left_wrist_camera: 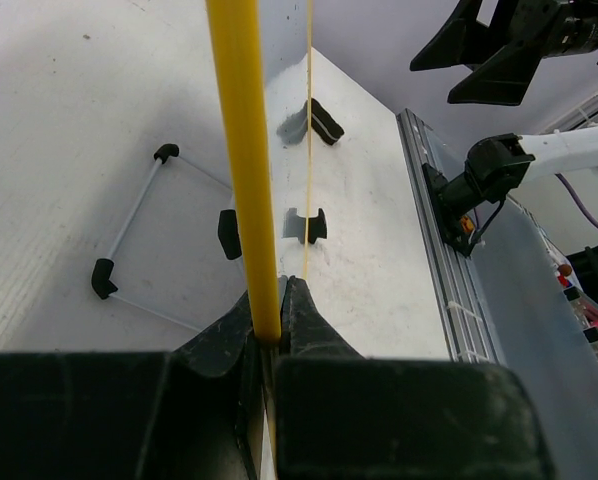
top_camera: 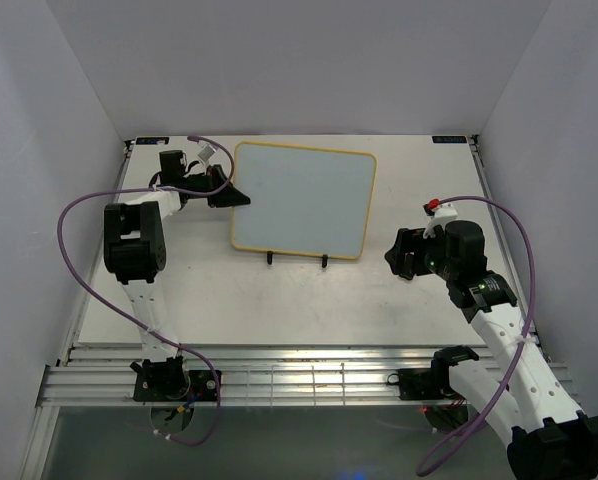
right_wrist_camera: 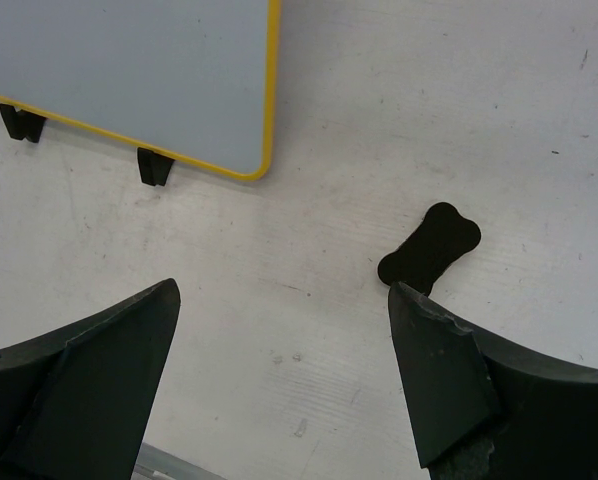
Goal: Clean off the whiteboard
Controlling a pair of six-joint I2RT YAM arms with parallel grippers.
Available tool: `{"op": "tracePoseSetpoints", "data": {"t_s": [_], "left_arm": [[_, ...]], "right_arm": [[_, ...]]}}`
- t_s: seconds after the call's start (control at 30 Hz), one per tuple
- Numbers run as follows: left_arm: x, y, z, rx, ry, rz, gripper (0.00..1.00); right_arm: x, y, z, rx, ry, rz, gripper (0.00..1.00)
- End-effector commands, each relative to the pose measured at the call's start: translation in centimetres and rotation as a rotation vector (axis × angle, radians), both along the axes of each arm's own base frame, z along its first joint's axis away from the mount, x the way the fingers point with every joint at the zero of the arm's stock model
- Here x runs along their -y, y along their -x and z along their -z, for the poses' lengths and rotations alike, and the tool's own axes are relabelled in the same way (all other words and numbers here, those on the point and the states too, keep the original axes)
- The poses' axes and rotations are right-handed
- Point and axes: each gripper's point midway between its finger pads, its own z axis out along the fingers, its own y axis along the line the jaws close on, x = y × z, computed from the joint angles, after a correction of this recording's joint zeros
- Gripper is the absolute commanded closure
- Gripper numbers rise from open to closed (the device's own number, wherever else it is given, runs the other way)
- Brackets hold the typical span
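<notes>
Top external view: the rectangular glossy whiteboard with the thin yellow frame and rounded corners [top_camera: 304, 200] sits at the upper middle of the frame on the pale grey tabletop [top_camera: 279, 310], its two small black feet along its lower edge. Its face reads as an even pale sheet, and the corner caught at the upper left of the right wrist view is equally bare. No writing shows in either view, so I judge the wiping itself to be finished. The board is tipped up, not lying flat.

What seems left is tidying: letting go of the board and drawing the arms back. The small black bone-shaped eraser block [right_wrist_camera: 431, 255] lies loose on the tabletop at the right centre of the right wrist view, well apart from the board's corner and held by nothing.

At the board's left edge, the left pincer [top_camera: 237, 195] is clamped onto the yellow frame. The left wrist view shows the yellow strip running straight up from between the two pinched black fingers. That arm reaches up the left side of the frame, elbow bent and wrist turned inward toward the board.

To the right of the board and apart from it, the right pincer [top_camera: 394, 255] hangs spread wide and empty, with the eraser near its right finger. Its arm angles up from the lower right corner.
</notes>
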Motion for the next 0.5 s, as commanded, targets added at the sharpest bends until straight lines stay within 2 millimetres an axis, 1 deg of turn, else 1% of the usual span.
{"op": "tracePoseSetpoints", "data": {"t_s": [0.0,0.17,0.2,0.23,0.3,0.47], "left_arm": [[-0.3,0.5,-0.8,0.249,0.075,0.109,1.0],[-0.2,0.9,-0.3,0.247,0.065,0.092,0.99],[-0.2,0.9,-0.5,0.254,0.059,0.086,0.92],[-0.2,1.0,-0.4,0.256,0.056,0.083,0.8],[-0.2,1.2,-0.3,0.254,0.052,0.076,0.77],[-0.5,0.8,0.6,0.224,0.033,0.044,0.71]], "right_arm": [[-0.4,-0.5,-1.2,0.063,-0.01,-0.021,0.1],[-0.5,-0.5,-1.1,0.061,-0.012,-0.024,0.1],[-0.5,-0.5,-1.2,0.063,-0.011,-0.025,0.1],[-0.6,-0.5,-1.2,0.062,-0.014,-0.027,0.1],[-0.6,-0.5,-1.1,0.062,-0.014,-0.027,0.1],[-0.4,-0.3,-1.2,0.067,-0.012,-0.021,0.1]]}}
